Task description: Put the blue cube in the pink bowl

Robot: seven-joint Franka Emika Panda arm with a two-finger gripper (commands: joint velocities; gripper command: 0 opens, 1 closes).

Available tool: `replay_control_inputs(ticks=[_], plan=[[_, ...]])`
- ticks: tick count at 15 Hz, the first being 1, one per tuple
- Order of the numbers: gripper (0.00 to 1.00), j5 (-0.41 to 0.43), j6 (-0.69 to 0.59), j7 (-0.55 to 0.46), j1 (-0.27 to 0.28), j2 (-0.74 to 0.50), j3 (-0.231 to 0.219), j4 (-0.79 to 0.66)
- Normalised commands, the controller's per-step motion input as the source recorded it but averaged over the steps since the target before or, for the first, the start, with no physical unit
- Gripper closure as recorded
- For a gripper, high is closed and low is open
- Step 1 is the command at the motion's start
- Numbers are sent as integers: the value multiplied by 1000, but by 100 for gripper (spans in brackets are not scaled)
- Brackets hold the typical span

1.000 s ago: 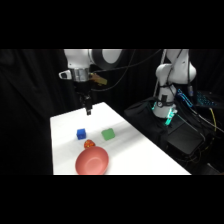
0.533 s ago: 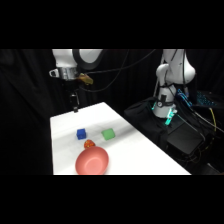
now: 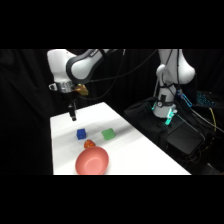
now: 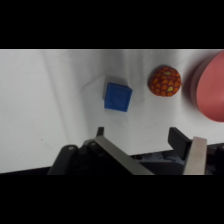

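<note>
Blue cube (image 4: pixel 118 96) lies on the white counter (image 4: pixel 50 100) just ahead of the fingers (image 4: pixel 100 134) in the wrist view, apart from them and roughly in line with the gap between them, nearer the left one. The fingers stand spread with nothing between them; the gripper (image 4: pixel 140 137) is clear of the cube.

Beside the cube, on the right-finger side, sits a small orange-red ball with yellow spots (image 4: pixel 165 81), near the cube but not touching it. Past the ball, at the picture's right edge, shows part of the pink bowl (image 4: pixel 207 90).

In the side view the pink bowl (image 3: pixel 92 161) is nearest the camera, with the ball (image 3: pixel 89 144) just at its far rim. Behind them the blue cube (image 3: pixel 81 133) and a green cube (image 3: pixel 107 133) stand side by side, apart from each other. Farther back the gripper (image 3: pixel 73 116) hangs above the counter (image 3: pixel 145 155), beyond the blue cube.
</note>
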Motion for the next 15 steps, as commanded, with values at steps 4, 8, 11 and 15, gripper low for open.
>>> replay_control_inputs(ticks=[4,8,11,15], plan=[[0,38,56,-44,-45,208,18,227],[0,27,100,-5,-27,150,17,148],[0,24,135,24,-9,102,18,74],[0,5,189,88,11,82,-14,29]])
